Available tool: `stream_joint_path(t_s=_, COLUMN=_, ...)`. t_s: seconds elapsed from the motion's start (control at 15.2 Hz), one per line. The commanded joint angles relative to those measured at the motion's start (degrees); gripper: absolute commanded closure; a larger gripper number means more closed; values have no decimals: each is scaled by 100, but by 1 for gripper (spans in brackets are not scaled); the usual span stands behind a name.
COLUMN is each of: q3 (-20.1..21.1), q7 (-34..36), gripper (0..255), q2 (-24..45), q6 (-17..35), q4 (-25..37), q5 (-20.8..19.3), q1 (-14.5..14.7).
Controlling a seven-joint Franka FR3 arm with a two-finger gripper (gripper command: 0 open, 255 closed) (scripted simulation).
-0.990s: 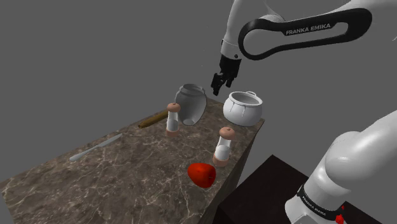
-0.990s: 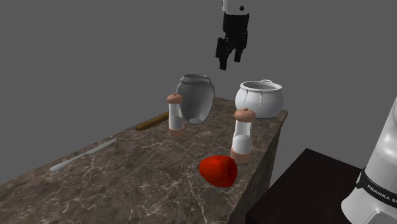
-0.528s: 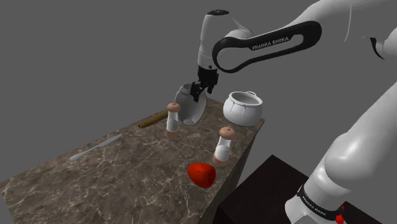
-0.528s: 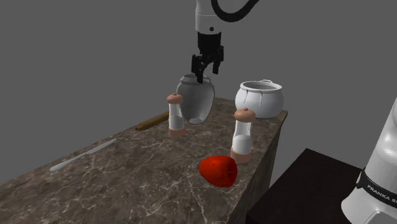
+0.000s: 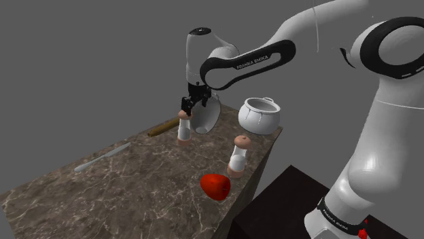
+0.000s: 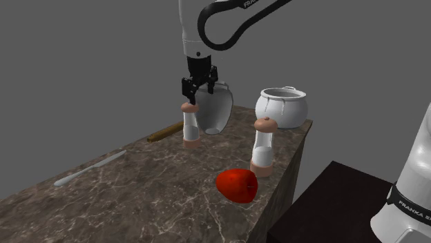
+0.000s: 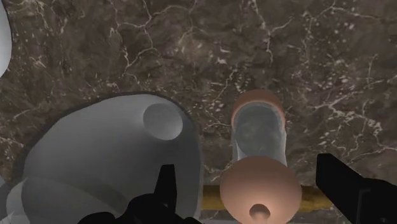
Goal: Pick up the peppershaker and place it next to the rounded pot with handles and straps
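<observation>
Two pepper shakers with pinkish-brown caps and clear bodies stand on the marble table. The far shaker is beside a tilted grey jar. My open gripper hangs just above that shaker's cap. In the wrist view the shaker lies between the spread fingers, untouched, with the gripper centred over it. The near shaker stands by the table's edge. The white rounded pot with handles sits at the far corner.
A red object lies near the front edge. A knife rests toward the shoulder view's left. A brown stick lies behind the far shaker. The grey jar is close to one finger. The dark stand sits beside the table.
The gripper has swung from above the pot leftwards and down, past the grey jar, to just over the far shaker. It stayed open throughout.
</observation>
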Motion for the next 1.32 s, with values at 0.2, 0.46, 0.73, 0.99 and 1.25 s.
stream_joint_path(t_s=0.2, q3=-51, q7=333, gripper=0, q2=814, q6=-29, q4=679, q5=-412, q1=226)
stream_joint_path(t_s=0.46, q3=-107, q7=394, gripper=0, q2=968, q6=192, q4=603, q5=-515, q1=209)
stream_joint_path(t_s=0.73, q3=-146, q7=435, gripper=0, q2=1074, q6=330, q4=565, q5=-586, q1=200)
stream_joint_path(t_s=0.99, q3=-146, q7=435, gripper=0, q2=1074, q6=330, q4=565, q5=-586, q1=200)
stream_joint_path(t_s=1.25, q3=-146, q7=435, gripper=255, q2=1073, q6=329, q4=564, q5=-585, q1=200)
